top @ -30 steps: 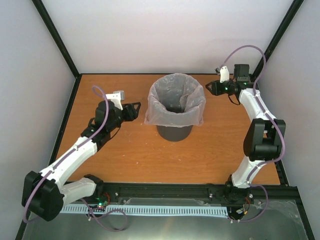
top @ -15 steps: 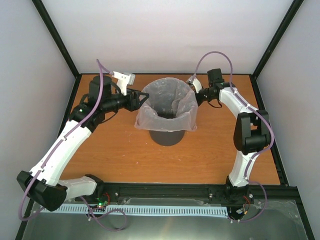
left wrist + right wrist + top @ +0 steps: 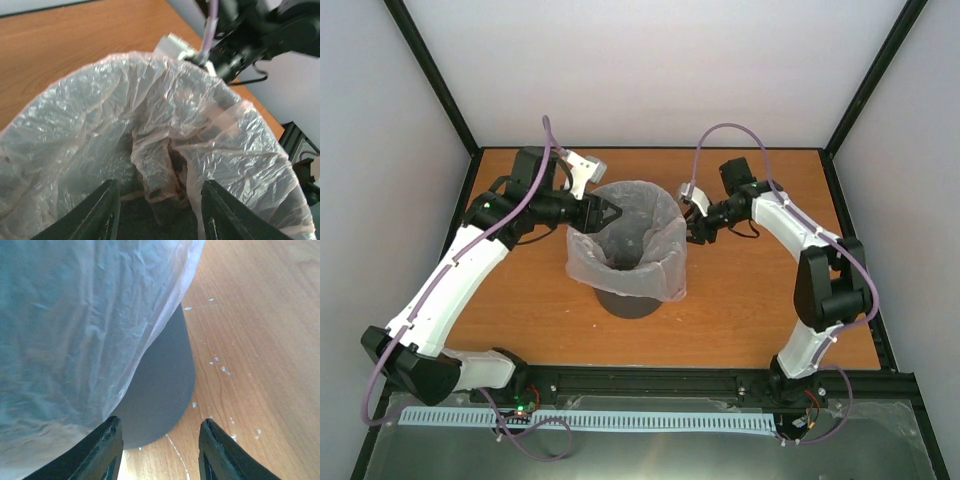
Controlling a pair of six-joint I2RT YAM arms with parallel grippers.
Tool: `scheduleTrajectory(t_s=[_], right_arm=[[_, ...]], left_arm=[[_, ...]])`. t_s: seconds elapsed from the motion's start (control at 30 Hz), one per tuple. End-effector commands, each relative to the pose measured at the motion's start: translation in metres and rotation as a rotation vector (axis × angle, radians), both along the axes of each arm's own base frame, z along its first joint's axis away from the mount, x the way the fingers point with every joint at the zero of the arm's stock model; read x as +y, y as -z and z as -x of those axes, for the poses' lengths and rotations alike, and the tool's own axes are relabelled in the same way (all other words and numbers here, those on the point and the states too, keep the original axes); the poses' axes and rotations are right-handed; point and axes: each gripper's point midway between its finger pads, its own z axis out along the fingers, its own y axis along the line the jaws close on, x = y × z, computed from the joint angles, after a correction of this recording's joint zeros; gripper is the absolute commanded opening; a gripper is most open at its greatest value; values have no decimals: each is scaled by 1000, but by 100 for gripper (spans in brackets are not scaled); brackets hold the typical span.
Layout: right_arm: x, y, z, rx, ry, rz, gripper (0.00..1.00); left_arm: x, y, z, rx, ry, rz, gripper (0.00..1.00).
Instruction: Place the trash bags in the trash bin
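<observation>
1. Loosely, the bag (image 3: 620,245) lines the bin (image 3: 625,298). Its mouth stands open, and its edge is folded out over the rim and hangs partway down the outside all round.
2. The bin stands upright on the table (image 3: 740,300), between the two grippers. Only its lower dark wall shows under the plastic.
3. The left gripper (image 3: 614,214) sits at the bag's rim on its own side, tips pointing in over the mouth.
4. In the left wrist view its fingers (image 3: 107,210) stand apart with plain space between them. Just ahead of and below the tips lies the crinkled inside of the bag (image 3: 150,110), with a thick fold running down the middle. The fingers are clamped on nothing that I can see.
5. The far rim of the bag curves across ahead of that gripper, and the other arm's dark wrist shows just past it.
6. The right gripper (image 3: 692,232) is just beside the hanging plastic on the opposite side of the bin. From above I cannot tell whether it touches.
7. In the right wrist view its fingers (image 3: 111,450) are also apart and grip nothing. The bin's grey wall (image 3: 160,390) lies straight ahead between them.
8. The bag's overhang (image 3: 75,330) fills the space above and toward the view's left-hand finger, close in front of the tips.
9. Beyond the other finger is bare table, dotted with small white specks (image 3: 220,369).
</observation>
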Motion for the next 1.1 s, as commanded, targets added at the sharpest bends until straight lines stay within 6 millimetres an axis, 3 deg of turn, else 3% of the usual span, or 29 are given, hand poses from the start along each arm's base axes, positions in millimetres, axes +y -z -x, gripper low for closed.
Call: scheduleTrajectory(t_s=[0.0,0.17,0.27,0.43,0.53,0.7,0.87,1.07], right_arm=[[-17,-12,1,-54,42,32,42],[-45,-27,-3,-120,229,124,46],[-81,-46,-10,-192,444,203,50],[-93,-96,35,-131,547,50,50],[-91,-107,56,-179,546,-40,49],[-99,-86,57,-252,567,-9,45],[-93,-68,58,-187,530,-8,44],[-95,-74,62,-216,531,-8,45]], left_arm=[[4,-1,9,-9,26,-54,45],[-4,21,8,13,42,-135,44],[-16,34,4,18,57,-205,42],[-38,51,-2,23,81,-319,32],[-43,68,-3,65,95,-396,19],[-40,88,-3,114,79,-482,4],[-32,99,9,153,84,-511,2],[-41,125,7,214,119,-561,2]])
